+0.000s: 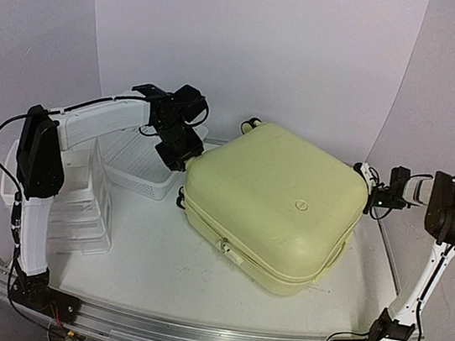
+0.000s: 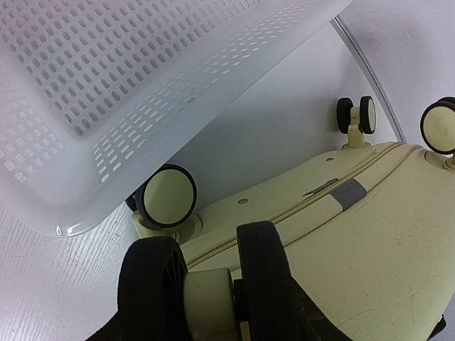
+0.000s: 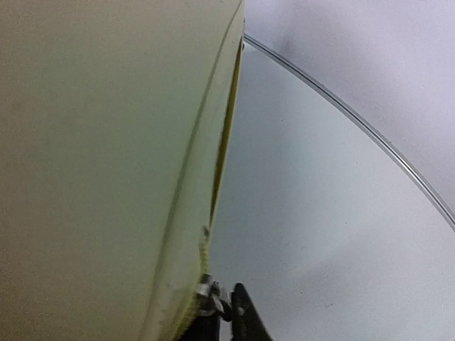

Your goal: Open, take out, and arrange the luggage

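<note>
The luggage is a pale yellow hard-shell suitcase lying flat and closed in the middle of the table. My left gripper is at its far left corner. In the left wrist view the left gripper is shut on one cream wheel of the luggage, a black finger on each side. My right gripper is at the right corner. In the right wrist view the right gripper is opening beside a small metal zipper pull at the seam of the luggage.
A white mesh basket stands just left of the luggage, close to my left gripper; it also shows in the left wrist view. A white drawer organizer stands at the left edge. Other wheels stick out nearby.
</note>
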Tool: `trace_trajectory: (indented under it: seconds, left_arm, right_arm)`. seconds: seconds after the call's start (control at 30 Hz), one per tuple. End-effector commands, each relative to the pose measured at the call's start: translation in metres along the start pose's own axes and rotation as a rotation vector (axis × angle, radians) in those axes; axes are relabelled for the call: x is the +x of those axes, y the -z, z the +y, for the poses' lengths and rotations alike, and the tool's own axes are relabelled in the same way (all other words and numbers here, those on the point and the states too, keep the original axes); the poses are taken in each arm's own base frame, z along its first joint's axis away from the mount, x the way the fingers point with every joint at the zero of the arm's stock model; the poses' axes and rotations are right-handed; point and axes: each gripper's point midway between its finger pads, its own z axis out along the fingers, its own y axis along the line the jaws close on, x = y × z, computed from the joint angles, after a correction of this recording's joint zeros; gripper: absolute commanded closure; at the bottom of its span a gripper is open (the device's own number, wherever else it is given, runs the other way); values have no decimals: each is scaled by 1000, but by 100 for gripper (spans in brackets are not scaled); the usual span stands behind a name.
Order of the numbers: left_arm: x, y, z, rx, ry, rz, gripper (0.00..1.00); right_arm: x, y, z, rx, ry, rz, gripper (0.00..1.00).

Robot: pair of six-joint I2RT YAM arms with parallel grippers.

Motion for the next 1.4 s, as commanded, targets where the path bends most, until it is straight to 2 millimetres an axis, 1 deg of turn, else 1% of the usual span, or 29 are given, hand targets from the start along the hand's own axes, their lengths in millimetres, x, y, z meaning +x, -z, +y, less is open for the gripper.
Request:
trace_trajectory:
  seconds: [0.0, 0.07, 0.1, 0.13, 0.17, 0.2, 0.23, 0.3, 0.37, 0.4, 0.47, 0.5, 0.53, 0.57, 0.6, 0.67, 0.73, 0.8, 0.9, 0.97, 1.0, 1.07, 1.17, 1.27, 1.37]
  left_arm:
    - [16, -7, 13, -124, -593, -100, 99]
    - [16, -6, 13, -118, -593, -101, 95]
    - [15, -6, 13, -117, -595, -105, 92]
    - [15, -5, 14, -117, -597, -110, 91]
    - [14, -3, 12, -107, -598, -114, 88]
    - [14, -1, 11, -95, -603, -117, 83]
    - [14, 0, 9, -81, -611, -122, 77]
    - [11, 4, 7, -66, -628, -141, 63]
    - [7, 11, 5, -50, -640, -166, 47]
    - [7, 15, 2, -31, -652, -176, 41]
    - [6, 23, -1, 3, -674, -190, 28]
    - [6, 28, -2, 20, -688, -193, 22]
    - [6, 34, -4, 35, -707, -198, 17]
    - [5, 40, -5, 48, -727, -203, 12]
    - [4, 48, -6, 62, -747, -215, 8]
    - [-2, 69, -8, 92, -785, -266, 1]
    - [-10, 91, -7, 125, -827, -321, 0]
    - [-15, 116, -12, 189, -865, -370, 1]
    - [3, 150, -36, 423, -1001, -374, 0]
    - [23, 160, -53, 563, -1109, -339, 1]
    - [31, 160, -61, 608, -1151, -315, 1]
    - [39, 155, -77, 648, -1202, -287, 0]
    - [41, 142, -98, 672, -1252, -247, 1]
    - [39, 119, -107, 648, -1263, -208, 1]
    - [41, 100, -115, 656, -1258, -161, 0]
  right_arm:
    - [-28, -22, -10, 59, -45, 45, 72]
    - [-25, -7, -17, 134, -141, 85, 52]
    - [-25, 8, -21, 173, -195, 84, 45]
    - [-27, 19, -24, 212, -242, 88, 31]
    - [-26, 32, -28, 264, -287, 102, 7]
    - [-26, 47, -33, 328, -322, 119, 2]
    - [-25, 60, -33, 389, -361, 160, 2]
    - [-25, 82, -26, 490, -434, 227, 2]
    - [-23, 106, -17, 605, -561, 274, 2]
    - [-25, 121, -16, 694, -631, 277, 2]
    - [-15, 149, -17, 883, -813, 303, 2]
    - [-4, 167, -12, 998, -956, 345, 2]
    - [4, 183, -3, 1074, -1051, 414, 2]
    - [9, 191, 8, 1097, -1114, 485, 2]
    - [10, 195, 20, 1085, -1171, 536, 2]
    - [3, 187, 45, 980, -1280, 563, 2]
    - [-11, 176, 68, 856, -1337, 527, 2]
    - [-30, 172, 90, 773, -1349, 451, 2]
    - [-58, 172, 116, 696, -1331, 311, 2]
    - [-74, 170, 132, 623, -1339, 250, 2]
    - [-82, 166, 142, 571, -1358, 222, 2]
    - [-97, 157, 160, 445, -1400, 163, 2]
    - [-120, 152, 184, 312, -1430, 86, 2]
    - [-139, 156, 199, 265, -1401, 48, 2]
    - [-145, 157, 213, 220, -1404, 53, 2]
